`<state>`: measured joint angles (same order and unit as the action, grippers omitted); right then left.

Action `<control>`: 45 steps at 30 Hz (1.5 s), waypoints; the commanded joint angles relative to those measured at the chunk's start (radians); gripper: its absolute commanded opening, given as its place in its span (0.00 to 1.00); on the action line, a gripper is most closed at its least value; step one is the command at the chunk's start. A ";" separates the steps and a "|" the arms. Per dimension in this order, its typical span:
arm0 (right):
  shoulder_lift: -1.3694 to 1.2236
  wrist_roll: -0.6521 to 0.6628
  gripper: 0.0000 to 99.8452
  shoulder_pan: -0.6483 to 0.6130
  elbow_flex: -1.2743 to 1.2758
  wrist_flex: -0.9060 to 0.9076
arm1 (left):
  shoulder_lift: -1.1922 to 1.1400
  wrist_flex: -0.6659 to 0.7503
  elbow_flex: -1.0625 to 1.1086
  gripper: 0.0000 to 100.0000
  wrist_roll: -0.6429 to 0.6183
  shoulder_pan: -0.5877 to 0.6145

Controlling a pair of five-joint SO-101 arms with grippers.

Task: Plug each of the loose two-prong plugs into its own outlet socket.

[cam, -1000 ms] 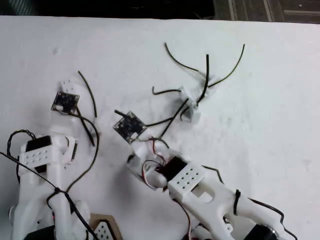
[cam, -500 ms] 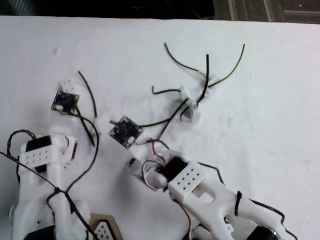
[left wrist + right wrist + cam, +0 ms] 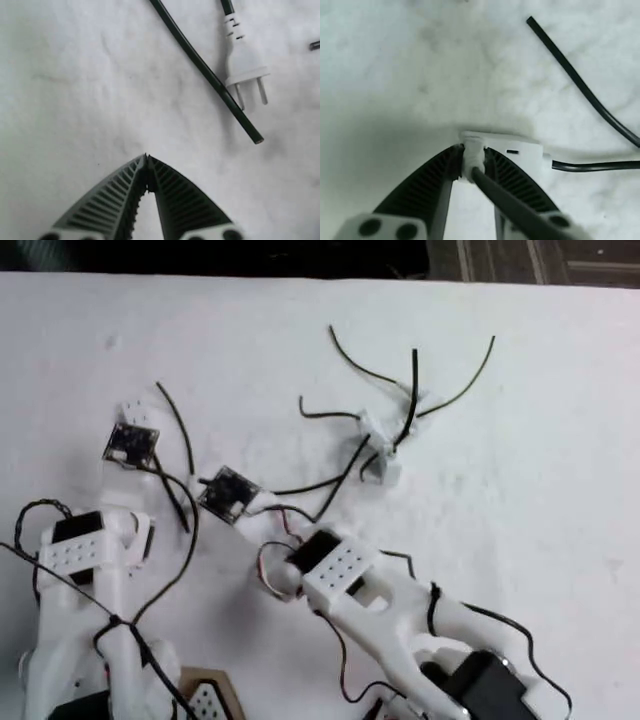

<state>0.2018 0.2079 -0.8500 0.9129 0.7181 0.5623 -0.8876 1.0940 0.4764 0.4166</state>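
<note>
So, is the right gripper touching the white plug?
Touching. The right wrist view shows the right gripper closed on the white plug from both sides.

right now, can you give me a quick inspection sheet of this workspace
surface: white tabletop, mottled
job's things: white block outlet sockets; loose white two-prong plug lying flat, prongs bare; white plug cluster
clutter: nothing seen
grippers: left gripper jaws shut, empty; right gripper jaws shut on held white plug, against a white block
cables: thin black cords fanning from the cluster
surroundings: dark floor past the far edge
</note>
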 commanded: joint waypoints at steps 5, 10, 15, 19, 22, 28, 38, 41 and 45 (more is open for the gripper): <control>0.018 0.006 0.02 -0.001 0.068 -0.013 | 0.028 0.011 0.002 0.02 -0.002 0.007; -0.021 0.008 0.02 -0.001 0.063 -0.013 | 0.028 0.011 0.002 0.02 -0.002 0.007; -0.021 0.009 0.02 -0.002 0.063 -0.001 | 0.028 0.011 0.003 0.02 -0.002 0.007; -0.004 0.009 0.02 0.001 0.061 -0.008 | 0.028 0.011 0.003 0.02 0.000 0.007; 0.084 0.008 0.02 0.022 0.035 0.005 | 0.028 0.011 0.003 0.02 0.000 0.007; 0.231 0.015 0.02 0.222 -0.080 0.091 | 0.028 0.011 0.003 0.02 0.000 0.007; 0.220 0.132 0.02 0.479 -0.265 0.085 | 0.028 0.011 0.003 0.02 0.000 0.007; 0.208 0.132 0.02 0.515 -0.316 0.041 | 0.028 0.011 0.003 0.02 0.000 0.007; 0.111 0.132 0.02 0.515 -0.348 -0.102 | 0.028 0.011 0.003 0.02 0.000 0.004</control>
<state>0.3537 0.3291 -0.3437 0.6260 0.7058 0.5623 -0.8876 1.1017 0.4764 0.4166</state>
